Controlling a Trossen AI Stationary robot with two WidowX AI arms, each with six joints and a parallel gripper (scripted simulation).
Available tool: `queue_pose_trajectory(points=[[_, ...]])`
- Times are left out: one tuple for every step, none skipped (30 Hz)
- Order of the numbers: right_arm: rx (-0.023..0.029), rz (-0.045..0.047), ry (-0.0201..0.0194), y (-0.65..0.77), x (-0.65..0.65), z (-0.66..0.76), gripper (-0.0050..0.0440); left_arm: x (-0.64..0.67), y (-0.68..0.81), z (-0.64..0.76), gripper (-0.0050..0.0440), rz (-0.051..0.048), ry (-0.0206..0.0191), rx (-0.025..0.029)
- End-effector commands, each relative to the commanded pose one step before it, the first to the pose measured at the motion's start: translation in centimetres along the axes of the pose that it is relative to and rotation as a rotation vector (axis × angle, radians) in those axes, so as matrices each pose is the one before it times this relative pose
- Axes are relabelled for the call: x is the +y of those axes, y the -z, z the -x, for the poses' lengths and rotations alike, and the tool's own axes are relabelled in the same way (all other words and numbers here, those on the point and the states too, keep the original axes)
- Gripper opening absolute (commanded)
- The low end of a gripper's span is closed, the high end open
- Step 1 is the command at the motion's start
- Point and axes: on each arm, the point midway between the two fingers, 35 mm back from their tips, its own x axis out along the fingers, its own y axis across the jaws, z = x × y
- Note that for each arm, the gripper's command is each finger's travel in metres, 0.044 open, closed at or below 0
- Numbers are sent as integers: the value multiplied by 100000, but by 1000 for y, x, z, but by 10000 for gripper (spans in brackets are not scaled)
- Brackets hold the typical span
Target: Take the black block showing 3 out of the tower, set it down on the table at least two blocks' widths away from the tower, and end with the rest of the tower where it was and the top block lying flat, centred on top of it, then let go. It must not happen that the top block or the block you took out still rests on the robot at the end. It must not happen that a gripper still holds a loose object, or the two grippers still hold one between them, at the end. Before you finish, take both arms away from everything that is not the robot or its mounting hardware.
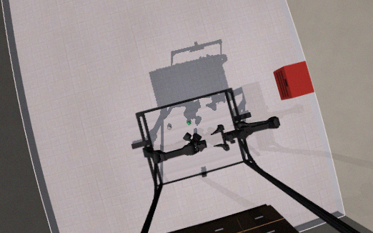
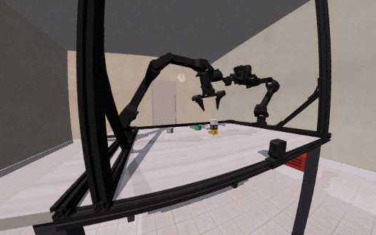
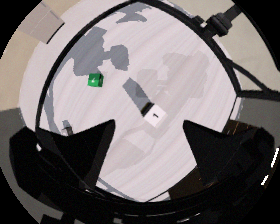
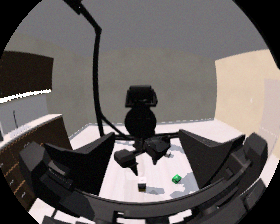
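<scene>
The tower (image 2: 214,127) stands on the table top: a white block on top, the black block (image 2: 214,127) in the middle, a yellow block at the bottom. My left gripper (image 2: 208,99) hangs open and empty well above the tower, fingers pointing down. In the left wrist view the white top block (image 3: 153,113) lies between the open fingers, far below them. In the top view the left gripper (image 1: 193,139) hides the tower. My right gripper (image 2: 229,81) is open and empty, held high to the side of the left one, and also shows in the top view (image 1: 220,138).
A small green cube (image 2: 197,127) and a small grey block (image 2: 169,130) lie on the table beyond the tower; the green cube also shows in the left wrist view (image 3: 94,80). A black frame (image 2: 91,108) surrounds the table. A red box (image 1: 294,79) stands off the table.
</scene>
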Motion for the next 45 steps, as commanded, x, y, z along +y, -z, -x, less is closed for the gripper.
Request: queue_pose_trajectory(points=[[6,0,0,2,0,0,400,-406,-114,1185,400,-12763,3453,-2003],[0,0,0,0,0,0,400,-127,-24,246,400,-6402,877,-443],[0,0,0,0,0,0,400,-151,-38,294,400,-6411,1014,-595],[0,0,0,0,0,0,400,-151,-48,295,400,-6417,975,-658],[0,0,0,0,0,0,400,-149,-58,295,400,-6423,932,-718],[0,0,0,0,0,0,400,-147,-67,295,400,-5551,888,-772],[0,0,0,0,0,0,400,-125,-65,254,400,-5375,729,-706],[0,0,0,0,0,0,400,-119,-70,246,400,-5458,669,-720],[0,0,0,0,0,0,400,-98,-65,208,400,-5417,532,-637],[0,0,0,0,0,0,400,0,0,0,400,-99,0,0],[0,0,0,0,0,0,400,-136,-100,296,400,-6448,699,-947],[0,0,0,0,0,0,400,-19,240,-699,400,-1080,106,-113],[0,0,0,0,0,0,400,1,332,-916,400,-1,-3,32],[0,0,0,0,0,0,400,0,349,-946,400,0,0,0],[0,0,0,0,0,0,400,0,365,-998,400,0,0,0],[0,0,0,0,0,0,400,0,380,-1053,400,0,0,0],[0,0,0,0,0,0,400,0,0,0,400,0,0,0],[0,0,0,0,0,0,400,0,0,0,400,0,0,0],[0,0,0,0,0,0,400,0,398,-1099,400,0,0,0],[0,0,0,0,0,0,400,0,416,-1144,400,0,0,0],[0,0,0,0,0,0,400,-1,345,-942,400,-2,-1,-71],[0,0,0,0,0,0,400,-2,210,-558,400,-2,-1,-83],[0,0,0,0,0,0,400,0,73,-184,400,-1,0,-28],[0,0,0,0,0,0,400,0,0,0,400,0,0,0],[0,0,0,0,0,0,400,0,0,0,400,0,0,0],[0,0,0,0,0,0,400,0,0,0,400,0,0,0],[0,0,0,0,0,0,400,1,-5,-335,400,1,0,40],[0,0,0,0,0,0,400,2,0,-838,400,2,1,101],[0,0,0,0,0,0,400,1,5,-335,400,1,0,40],[0,0,0,0,0,0,400,0,0,0,400,0,0,0],[0,0,0,0,0,0,400,0,0,0,400,0,0,0],[0,0,0,0,0,0,400,0,0,0,400,0,0,0],[0,0,0,0,0,0,400,0,0,0,400,0,0,0],[0,0,0,0,0,0,400,0,0,0,400,0,0,0],[0,0,0,0,0,0,400,0,0,0,400,0,0,0],[0,0,0,0,0,0,400,0,0,0,400,0,0,0],[0,0,0,0,0,0,400,0,0,0,400,0,0,0],[0,0,0,0,0,0,400,0,0,0,400,0,0,0],[0,0,0,0,0,0,400,0,0,0,400,0,0,0],[0,0,0,0,0,0,400,0,0,0,400,0,0,0],[0,0,0,0,0,0,400,0,0,0,400,0,0,0],[0,0,0,0,0,0,400,0,0,0,400,0,0,0],[0,0,0,0,0,0,400,0,0,0,400,0,0,0],[0,0,0,0,0,0,400,0,0,0,376,0,0,0],[0,0,0,0,0,0,400,0,0,0,352,0,0,0]])
